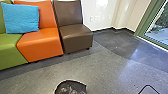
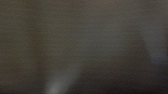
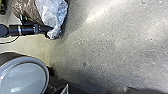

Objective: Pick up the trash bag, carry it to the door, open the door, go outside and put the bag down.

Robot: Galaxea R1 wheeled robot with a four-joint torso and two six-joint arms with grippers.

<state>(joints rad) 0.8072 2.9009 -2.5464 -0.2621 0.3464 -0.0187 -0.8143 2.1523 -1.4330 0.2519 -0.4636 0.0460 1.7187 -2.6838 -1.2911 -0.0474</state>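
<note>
the brown seat (image 1: 76, 36) is standing by a pale wall (image 1: 101, 13), its back upright. just to its left, the orange seat (image 1: 41, 43) is standing in the same row, and the green seat (image 1: 11, 47) is sitting beyond that. a blue cushion (image 1: 21, 18) is leaning against the backs to the left of the brown seat, spanning the green and the orange. small wall plates (image 1: 96, 18) are showing to the right of the brown seat. well off to its right, glass (image 1: 157, 32) is standing in a green frame (image 1: 146, 23), with brightness coming from beyond it. the grey floor (image 1: 107, 63) is spreading in front of the brown seat, shining in patches. nearer the robot than that seat, a dark rounded thing (image 1: 71, 87) is showing; what it is, i'm not able to tell.

in the right wrist view, the trash bag (image 3: 53, 12), clear and crinkled with brown beside the clear part, is narrowing to a gathered end. a dark jointed bar (image 3: 27, 29) is reaching to that end. where the bag is lying relative to the brown seat, i'm not able to tell. the left wrist view is showing a dark blur. whether the left jaws or the right jaws are pinching the bag, i'm not able to tell.
</note>
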